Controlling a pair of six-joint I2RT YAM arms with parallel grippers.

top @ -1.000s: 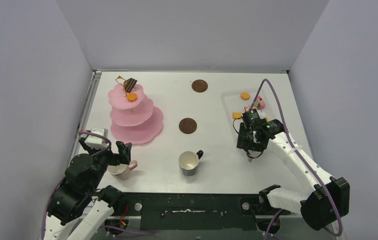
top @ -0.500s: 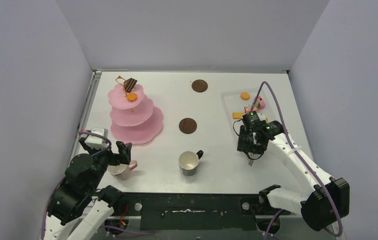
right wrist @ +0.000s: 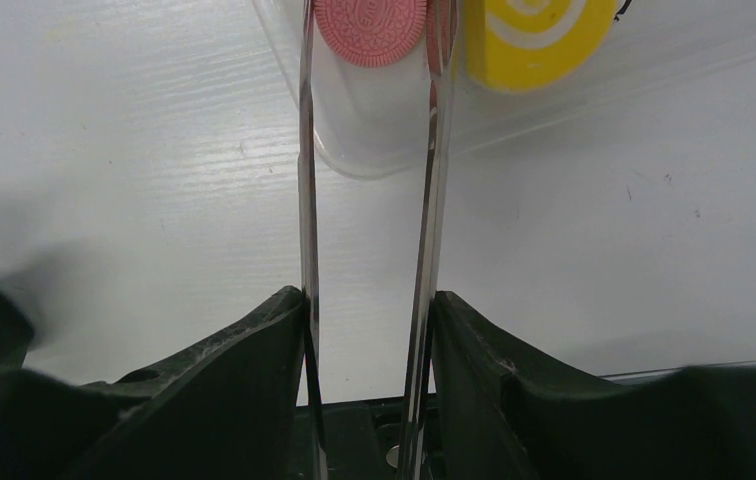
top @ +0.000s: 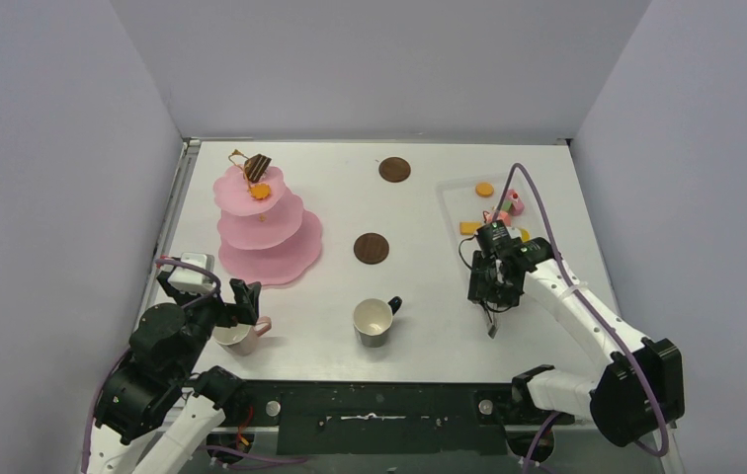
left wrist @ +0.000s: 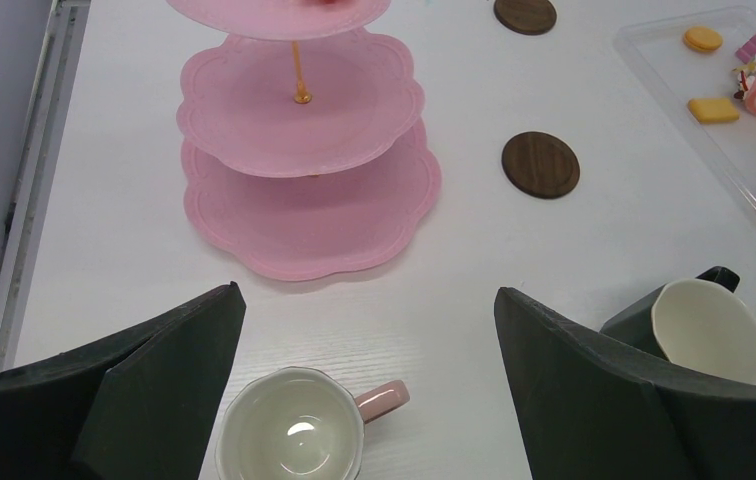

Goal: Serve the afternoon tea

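So: one pink mug (left wrist: pixel 294 425), one black mug (left wrist: pixel 704 330), two coasters (top: pixel 371 248) (top: pixel 394 169), one stand (top: pixel 269 222) — right claw (right wrist: pixel 369 310) clamps tongs (right wrist: pixel 306 200), left claw (left wrist: pixel 364 292) gapes; pastries (right wrist: pixel 369 25) cut off.

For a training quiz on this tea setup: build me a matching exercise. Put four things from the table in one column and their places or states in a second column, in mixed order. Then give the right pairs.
Things:
1. pink mug
2. black mug
3. chocolate cake slice
4. metal tongs

Places or states:
A. on the top tier of the pink stand
B. clamped in the right hand
C. alone near the front middle of the table, no hand nearby
D. at the open left hand, not gripped

Pairs: 1-D, 2-C, 3-A, 4-B.
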